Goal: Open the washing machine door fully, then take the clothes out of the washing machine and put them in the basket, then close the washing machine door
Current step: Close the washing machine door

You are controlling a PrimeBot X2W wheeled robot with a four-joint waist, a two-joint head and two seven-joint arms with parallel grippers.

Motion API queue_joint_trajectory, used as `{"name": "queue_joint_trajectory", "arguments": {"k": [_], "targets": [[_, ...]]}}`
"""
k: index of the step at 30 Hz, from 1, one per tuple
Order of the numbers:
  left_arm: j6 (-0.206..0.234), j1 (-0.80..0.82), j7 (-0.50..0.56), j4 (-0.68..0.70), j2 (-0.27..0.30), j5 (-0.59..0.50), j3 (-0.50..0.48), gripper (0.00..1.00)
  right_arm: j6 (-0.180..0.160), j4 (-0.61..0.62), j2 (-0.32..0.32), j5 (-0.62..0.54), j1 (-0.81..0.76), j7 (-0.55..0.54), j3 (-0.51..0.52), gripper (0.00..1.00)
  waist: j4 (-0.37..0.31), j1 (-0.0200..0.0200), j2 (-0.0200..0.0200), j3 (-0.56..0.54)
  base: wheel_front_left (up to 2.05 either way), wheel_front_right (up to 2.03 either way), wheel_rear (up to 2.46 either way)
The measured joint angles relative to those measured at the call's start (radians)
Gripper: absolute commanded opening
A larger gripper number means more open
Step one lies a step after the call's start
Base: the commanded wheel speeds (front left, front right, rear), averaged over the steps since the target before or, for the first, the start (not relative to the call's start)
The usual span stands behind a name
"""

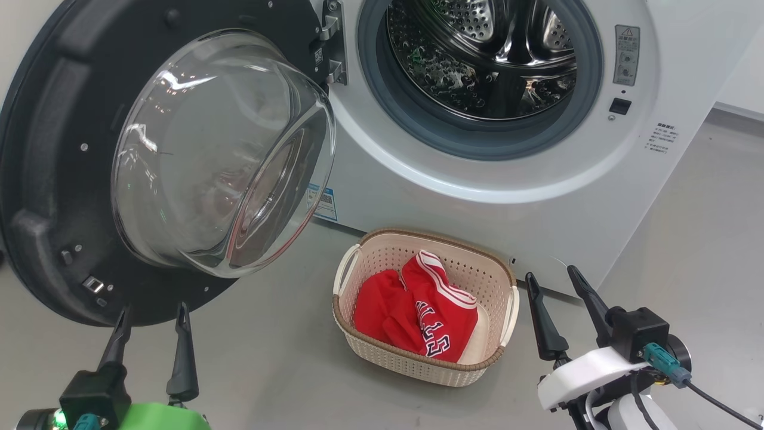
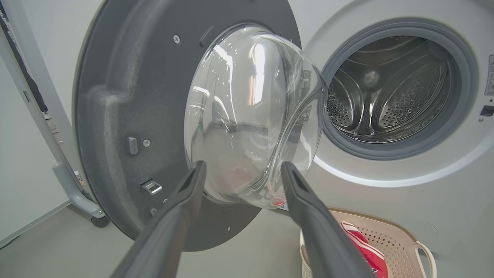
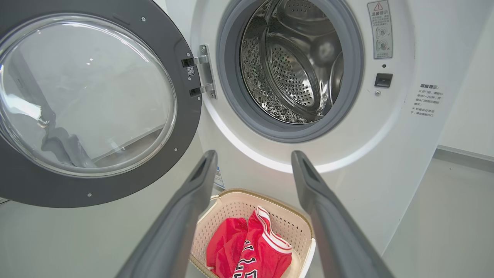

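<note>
Both left gripper [image 1: 153, 308] and right gripper [image 1: 550, 272] gape; jersey [image 1: 412, 301] in basket [image 1: 412, 363] reads "LLS".

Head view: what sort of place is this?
Likely a laundry corner, perhaps a test room: a white front-loading washer with its door swung open, and a basket holding red clothes on a grey floor.

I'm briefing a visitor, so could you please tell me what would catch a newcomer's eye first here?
The bright red jersey stands out most, crumpled in the cream basket on the floor before the washing machine. Next comes the big round door, swung wide open at the left with its glass bowl bulging out, and beside it the shiny steel drum.
</note>
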State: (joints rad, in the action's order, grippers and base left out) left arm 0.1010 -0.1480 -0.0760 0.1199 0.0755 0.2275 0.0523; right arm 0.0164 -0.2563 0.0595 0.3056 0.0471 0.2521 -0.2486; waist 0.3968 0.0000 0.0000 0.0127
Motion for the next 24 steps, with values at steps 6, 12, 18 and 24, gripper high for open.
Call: {"name": "queue_joint_trajectory", "arguments": {"k": [6,12,18,24], "targets": [[0.000,-0.001,0.000,0.003,0.000,0.001,0.000,0.50,0.000,-0.001,0.000,0.000,0.000,0.000,-0.001,1.00,-0.001,0.0000,0.0000,0.001,0.00,0.00,0.00],[0.000,-0.001,-0.007,0.012,-0.001,0.016,-0.001,0.00,-0.001,-0.002,0.000,0.001,0.000,0.000,-0.001,1.00,-0.001,0.0000,0.0000,0.004,0.00,0.00,0.00],[-0.004,0.000,-0.033,0.037,-0.015,0.123,-0.016,0.00,-0.001,-0.003,0.000,0.001,0.000,0.000,-0.002,1.00,-0.001,0.0000,0.0000,0.009,0.00,0.00,0.00],[-0.040,0.009,-0.062,0.085,-0.027,0.321,-0.058,0.00,-0.008,0.000,0.000,0.001,0.001,0.000,-0.001,1.00,0.003,0.0000,0.0000,0.022,0.00,0.00,0.00]]}}
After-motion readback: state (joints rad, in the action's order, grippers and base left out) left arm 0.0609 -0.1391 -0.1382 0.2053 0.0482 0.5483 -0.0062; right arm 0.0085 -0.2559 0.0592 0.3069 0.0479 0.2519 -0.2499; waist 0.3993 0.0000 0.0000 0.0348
